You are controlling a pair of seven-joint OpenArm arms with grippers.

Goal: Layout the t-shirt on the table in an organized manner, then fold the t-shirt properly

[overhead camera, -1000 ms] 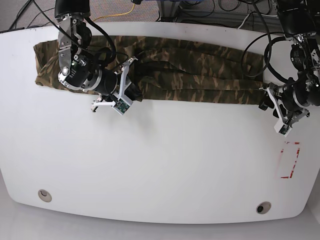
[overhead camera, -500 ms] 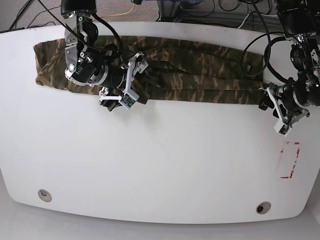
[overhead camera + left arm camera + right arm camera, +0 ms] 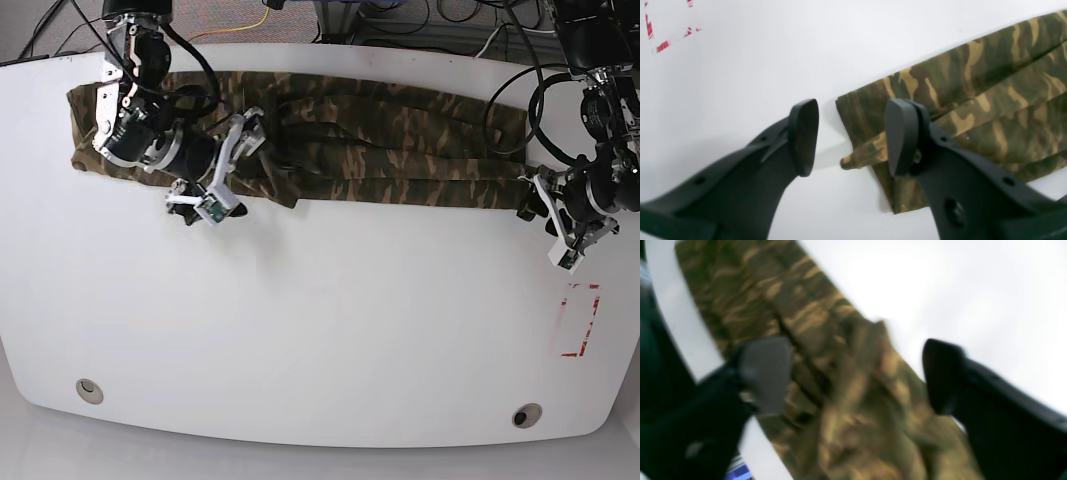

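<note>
1. T-shirt: long folded band along table's far edge.
2. Right gripper has let go, jaws apart.
3. Left gripper unchanged, jaws apart, empty at right corner; regrasp likely.

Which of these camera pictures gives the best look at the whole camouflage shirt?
The base view: it shows the t-shirt whole, a long folded band across the far side of the table. The left wrist view shows only one corner sharply; the right wrist view shows a blurred patch.
</note>
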